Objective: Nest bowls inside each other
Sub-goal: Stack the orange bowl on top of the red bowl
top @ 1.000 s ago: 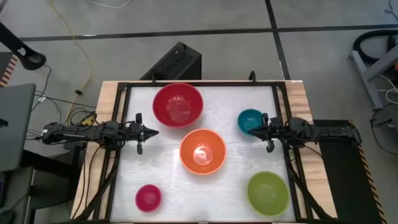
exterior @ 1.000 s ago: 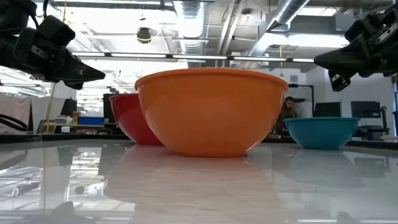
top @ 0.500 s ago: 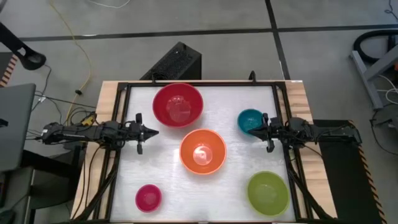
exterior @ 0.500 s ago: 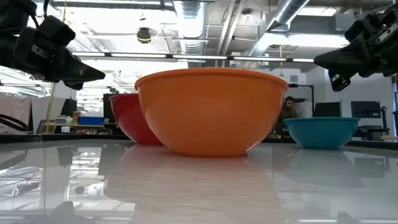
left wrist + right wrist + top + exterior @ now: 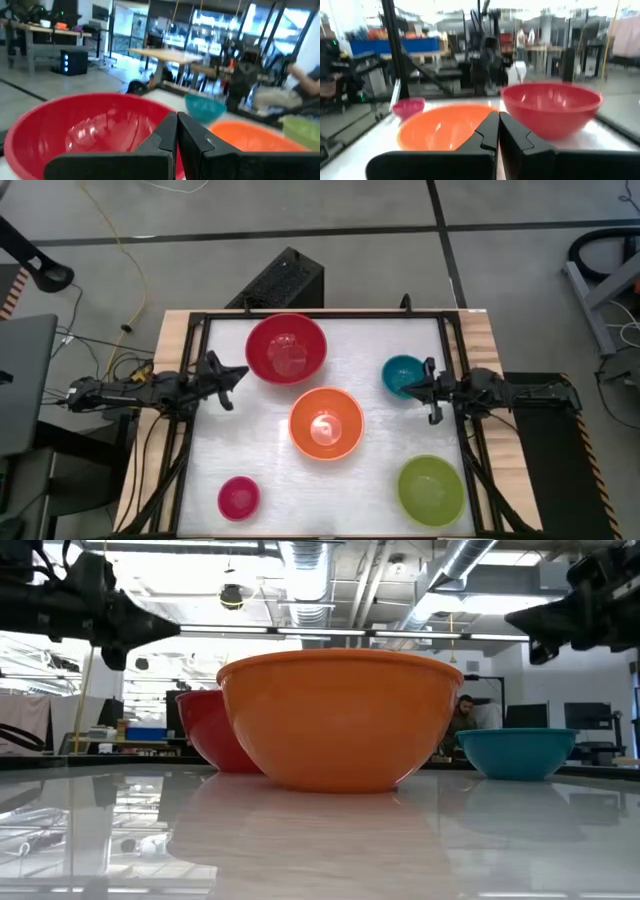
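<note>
Five bowls stand apart on the white table, each on its base: red [image 5: 286,348] at the far middle, orange [image 5: 326,422] in the centre, teal [image 5: 402,373] at the right, lime green [image 5: 431,491] near right, magenta [image 5: 239,497] near left. My left gripper [image 5: 243,372] hovers shut at the table's left edge, beside the red bowl [image 5: 85,130] and above the table. My right gripper [image 5: 402,389] hovers shut at the right edge, over the teal bowl's near side. Its wrist view shows the orange [image 5: 440,131], red [image 5: 550,107] and magenta [image 5: 408,106] bowls ahead.
A black frame [image 5: 320,315] runs around the table, with wooden strips [image 5: 170,340] outside it. In the low view the orange bowl [image 5: 340,720] fills the middle, hiding part of the red bowl [image 5: 205,730], with the teal bowl [image 5: 517,752] at the right. A person sits far behind the table.
My left gripper has risen a little, tipped upward, rolled and swung toward the far edge, so it now points at the red bowl. My right gripper has tipped up slightly and rolled in place. Both stay shut. No bowl has moved.
</note>
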Controlling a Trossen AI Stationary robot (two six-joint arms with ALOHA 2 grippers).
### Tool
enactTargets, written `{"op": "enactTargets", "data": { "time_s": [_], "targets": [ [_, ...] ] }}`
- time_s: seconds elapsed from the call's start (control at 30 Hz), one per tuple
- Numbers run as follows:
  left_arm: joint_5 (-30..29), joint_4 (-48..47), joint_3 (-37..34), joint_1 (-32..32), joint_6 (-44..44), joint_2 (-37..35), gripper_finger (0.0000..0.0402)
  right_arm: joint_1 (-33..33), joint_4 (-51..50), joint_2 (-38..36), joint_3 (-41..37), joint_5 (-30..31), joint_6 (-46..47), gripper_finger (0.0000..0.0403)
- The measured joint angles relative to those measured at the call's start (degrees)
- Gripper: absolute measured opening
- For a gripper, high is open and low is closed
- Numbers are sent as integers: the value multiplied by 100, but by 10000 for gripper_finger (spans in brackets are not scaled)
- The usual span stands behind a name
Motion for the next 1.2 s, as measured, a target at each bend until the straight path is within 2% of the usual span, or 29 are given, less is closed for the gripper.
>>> {"op": "enactTargets", "data": {
  "time_s": [0.13, 0.27, 0.37, 0.5, 0.67, 0.87, 1.03, 1.2],
  "targets": [
    [5, 382, 1, 0, 124, 2, 0, 0, 330, 9, 35, 51, -10, 33],
    [-136, 719, 0, 0, 97, 4, 0, -2, 987, 1, 65, 492, 180, 33],
    [-158, 786, 0, 0, 139, 7, 0, -2, 1118, 38, 76, 755, 349, 33],
    [59, 817, 0, -2, 396, 120, 0, -2, 1041, 414, 207, 756, 548, 36],
    [138, 630, 145, -1, 906, 529, 0, -2, 1102, 1558, 554, 923, 840, 47],
    [147, -246, 744, -4, 1173, 1016, 0, 55, 999, 3420, 1685, 929, 954, 64],
    [106, -1169, 1031, -4, 1018, 1039, 10, -47, -252, 4834, 3067, 930, 949, 87],
    [163, -1467, 1077, -4, 786, 1006, 60, -83, -1660, 6200, 4400, 916, 936, 144]
  ]
}}
